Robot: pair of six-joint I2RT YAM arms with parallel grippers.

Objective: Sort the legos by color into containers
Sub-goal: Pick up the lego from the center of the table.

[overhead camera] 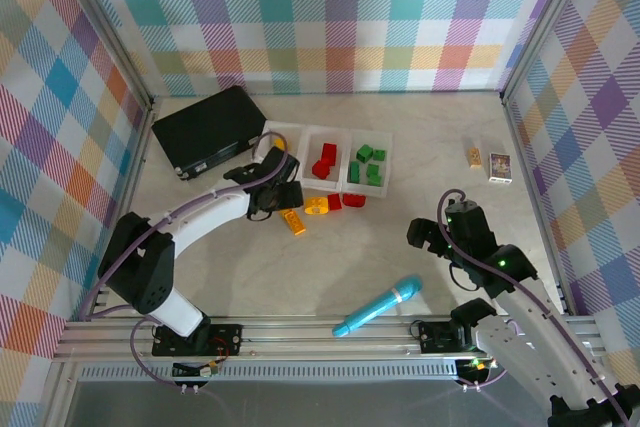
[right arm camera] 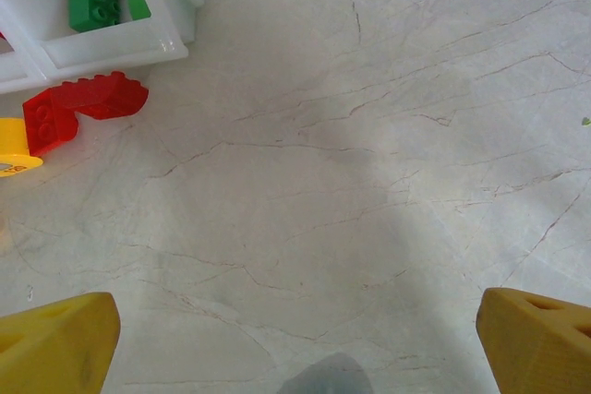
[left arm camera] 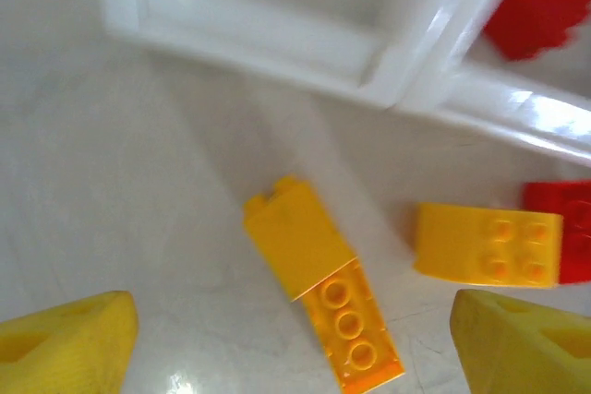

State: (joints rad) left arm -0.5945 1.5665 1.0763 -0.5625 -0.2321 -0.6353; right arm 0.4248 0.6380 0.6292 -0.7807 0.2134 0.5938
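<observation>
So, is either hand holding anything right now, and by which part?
Nothing is held. The left hand is open above a yellow lego lying on the table; the right hand is open over bare table.

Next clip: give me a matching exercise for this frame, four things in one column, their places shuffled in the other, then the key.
Things
1. green bricks
2. long yellow brick
3. blue stick
4. black case

Places
A. back left, beside the tray
B. near the front edge of the table
C. in the tray's right compartment
D. on the table just in front of the tray

Pairs: 1-C, 2-D, 3-B, 4-A
</observation>
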